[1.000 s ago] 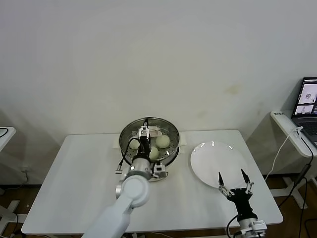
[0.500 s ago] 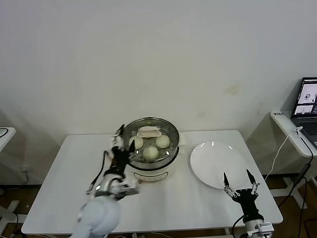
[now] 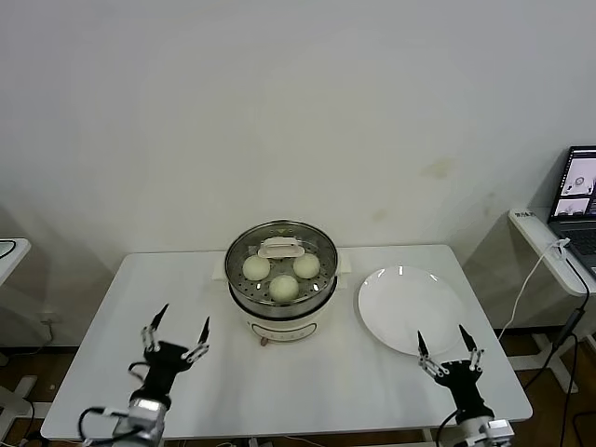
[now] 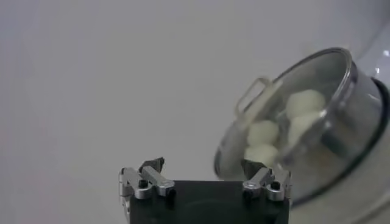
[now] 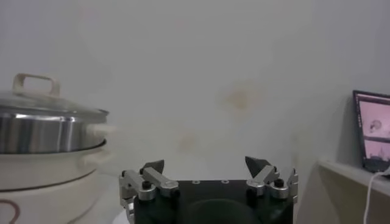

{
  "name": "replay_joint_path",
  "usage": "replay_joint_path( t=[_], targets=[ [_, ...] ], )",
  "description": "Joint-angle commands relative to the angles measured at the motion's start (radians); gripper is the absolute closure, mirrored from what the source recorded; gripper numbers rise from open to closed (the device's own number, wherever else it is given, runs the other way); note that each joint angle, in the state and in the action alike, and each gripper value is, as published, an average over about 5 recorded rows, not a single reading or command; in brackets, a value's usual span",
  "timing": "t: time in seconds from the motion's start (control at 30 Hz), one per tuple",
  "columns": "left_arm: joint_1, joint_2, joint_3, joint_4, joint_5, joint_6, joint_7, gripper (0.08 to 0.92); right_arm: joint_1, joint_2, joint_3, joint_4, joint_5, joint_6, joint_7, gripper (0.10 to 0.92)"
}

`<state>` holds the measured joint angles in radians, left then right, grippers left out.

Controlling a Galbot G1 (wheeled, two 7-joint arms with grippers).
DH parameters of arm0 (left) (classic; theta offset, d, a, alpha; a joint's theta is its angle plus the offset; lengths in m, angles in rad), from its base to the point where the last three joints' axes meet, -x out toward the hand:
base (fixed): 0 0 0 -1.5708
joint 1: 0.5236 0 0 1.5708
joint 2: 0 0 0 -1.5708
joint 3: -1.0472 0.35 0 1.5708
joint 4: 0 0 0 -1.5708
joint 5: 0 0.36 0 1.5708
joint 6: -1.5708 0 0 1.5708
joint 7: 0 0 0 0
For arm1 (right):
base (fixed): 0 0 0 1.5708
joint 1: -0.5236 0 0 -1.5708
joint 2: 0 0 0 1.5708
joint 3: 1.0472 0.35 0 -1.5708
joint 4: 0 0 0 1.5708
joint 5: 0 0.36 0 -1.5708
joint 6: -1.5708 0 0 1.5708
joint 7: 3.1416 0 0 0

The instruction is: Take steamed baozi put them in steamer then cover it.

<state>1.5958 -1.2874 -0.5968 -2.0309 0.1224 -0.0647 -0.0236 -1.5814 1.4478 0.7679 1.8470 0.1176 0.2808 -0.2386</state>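
Observation:
The steamer [image 3: 282, 312] stands at the back middle of the table with the glass cover [image 3: 319, 251] on it, whitish handle [image 3: 280, 248] on top. Three steamed baozi [image 3: 283, 288] show through the glass. In the left wrist view the covered steamer [image 4: 350, 131] holds the baozi [image 4: 304, 102] behind the glass. My left gripper [image 3: 175, 330] is open and empty near the table's front left, well clear of the steamer. My right gripper [image 3: 441, 340] is open and empty at the front right, just before the plate. In the right wrist view the steamer [image 5: 42, 131] stands to one side, its cover [image 5: 46, 109] in place.
A flat white plate [image 3: 410, 307] lies right of the steamer, bare. A laptop [image 3: 579, 196] sits on a side shelf at the far right with cables hanging. The white table [image 3: 140, 307] ends close behind the steamer at a plain wall.
My left arm has drawn back from the cover on the steamer to the table's front left, gripper open. The right gripper has barely shifted.

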Motion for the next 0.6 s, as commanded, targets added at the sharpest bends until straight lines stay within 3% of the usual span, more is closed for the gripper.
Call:
replay_joint_path(
  t=[0.03,0.6],
  targets=[
    [0.167,-0.055,-0.122,0.067,-0.349,-0.215,-0.105,0.177,-0.035,-0.016,-0.046,0.019,0.028,-0.118,0.008,0.202],
    [0.233,-0.078,-0.139,0.049,-0.264,-0.126,-0.088,0.177,-0.1,-0.008,-0.111,0.108,0.011,-0.228,0.063,0.202]
  ],
)
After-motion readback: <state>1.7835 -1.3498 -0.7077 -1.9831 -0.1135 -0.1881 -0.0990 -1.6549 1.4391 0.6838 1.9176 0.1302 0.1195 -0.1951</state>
